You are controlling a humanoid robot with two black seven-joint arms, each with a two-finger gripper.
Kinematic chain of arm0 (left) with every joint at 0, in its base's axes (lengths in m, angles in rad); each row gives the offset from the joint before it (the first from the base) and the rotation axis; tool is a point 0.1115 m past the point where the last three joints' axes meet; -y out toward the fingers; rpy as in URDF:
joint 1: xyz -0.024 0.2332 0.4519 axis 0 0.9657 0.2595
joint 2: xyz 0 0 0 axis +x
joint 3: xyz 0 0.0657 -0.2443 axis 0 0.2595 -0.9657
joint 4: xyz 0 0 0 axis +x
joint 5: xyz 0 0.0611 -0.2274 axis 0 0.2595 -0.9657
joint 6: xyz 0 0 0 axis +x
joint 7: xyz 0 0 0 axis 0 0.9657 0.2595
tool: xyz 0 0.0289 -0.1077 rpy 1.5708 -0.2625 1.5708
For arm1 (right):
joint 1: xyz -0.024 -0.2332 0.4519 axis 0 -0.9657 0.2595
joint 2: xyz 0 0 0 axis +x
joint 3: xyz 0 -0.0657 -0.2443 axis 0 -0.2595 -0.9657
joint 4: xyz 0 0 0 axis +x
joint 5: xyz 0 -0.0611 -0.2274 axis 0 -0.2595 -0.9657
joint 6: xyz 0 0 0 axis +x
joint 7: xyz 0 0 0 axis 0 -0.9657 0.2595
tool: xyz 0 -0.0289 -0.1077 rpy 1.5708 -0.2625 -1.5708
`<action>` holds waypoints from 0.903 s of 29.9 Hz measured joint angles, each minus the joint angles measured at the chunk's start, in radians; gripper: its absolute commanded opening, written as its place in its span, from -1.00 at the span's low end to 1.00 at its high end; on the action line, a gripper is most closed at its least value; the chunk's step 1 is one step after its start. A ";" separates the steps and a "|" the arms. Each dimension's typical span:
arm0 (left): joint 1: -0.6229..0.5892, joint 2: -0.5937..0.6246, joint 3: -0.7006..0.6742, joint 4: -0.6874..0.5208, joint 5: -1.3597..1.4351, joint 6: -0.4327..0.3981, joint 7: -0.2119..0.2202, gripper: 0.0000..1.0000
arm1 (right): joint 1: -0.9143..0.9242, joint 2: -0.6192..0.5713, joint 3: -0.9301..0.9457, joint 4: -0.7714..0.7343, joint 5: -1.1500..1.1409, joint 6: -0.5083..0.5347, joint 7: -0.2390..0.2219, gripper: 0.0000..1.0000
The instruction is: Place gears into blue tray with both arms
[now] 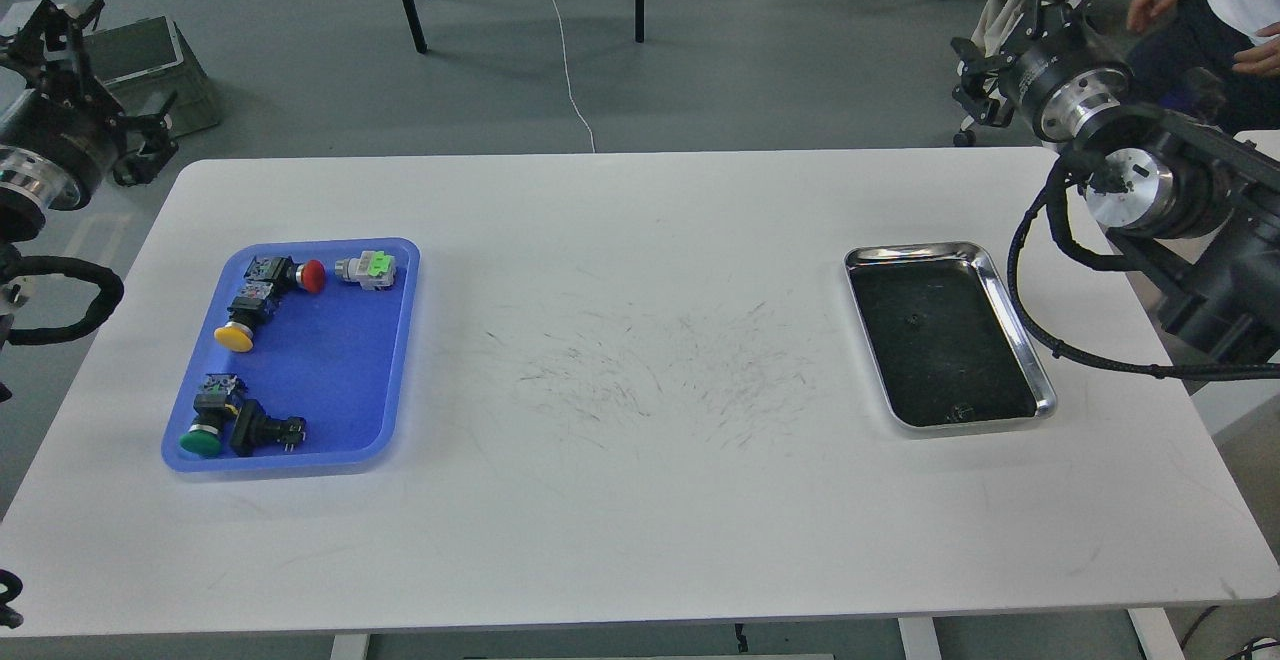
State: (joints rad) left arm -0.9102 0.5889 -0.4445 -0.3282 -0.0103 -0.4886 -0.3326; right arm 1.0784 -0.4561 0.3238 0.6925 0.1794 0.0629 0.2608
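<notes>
Wide white worktop [640, 500], scuffed with dark scratches at the middle. Two black arms raised clear of it at the edges: left arm [40, 155] at the far left, its gripper [60, 25] dark and seen end-on, jaw state impossible to tell; right arm [1180, 210] at the far right, its gripper [1030, 0] up near the top edge, small against clutter, also impossible to tell open from closed. Nothing held by either, as far as visible.

Blue tray [345, 440] near the left end, carrying push-button switches: red-capped [298, 274], yellow-capped [240, 320], green-capped [208, 427], an all-black one [262, 431], and a grey-and-green block [367, 268]. No gears visible in it.

Steel tray [1020, 340] near the right end, well apart from the blue one. Two tiny dark specks on its dark floor, probably gears [962, 414]: one near the front rim, one near the centre [912, 319]; teeth too small to confirm.

Step in hand, by judgement: first pick not yet begun. Best started with the right gripper descending straight over the front gear, fingers spread just wider than it, closing low against the floor, avoiding the rim. Long carry across; a handover or careful release in the open blue area between the switches advisable.

No brand, label or writing legible anywhere.
</notes>
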 measured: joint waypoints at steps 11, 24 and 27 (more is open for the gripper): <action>0.016 0.008 0.004 -0.005 0.002 0.000 -0.003 0.98 | 0.000 0.003 -0.003 0.000 0.000 -0.002 -0.002 0.99; 0.017 0.006 0.006 -0.005 0.007 0.000 0.001 0.98 | -0.004 0.002 -0.007 0.001 -0.002 -0.002 -0.003 0.99; 0.017 0.006 0.006 -0.005 0.008 0.000 0.002 0.98 | -0.004 0.002 -0.008 0.002 -0.003 -0.002 -0.003 0.99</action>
State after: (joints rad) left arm -0.8928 0.5952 -0.4387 -0.3329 -0.0018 -0.4887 -0.3307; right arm 1.0740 -0.4541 0.3163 0.6945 0.1766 0.0610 0.2577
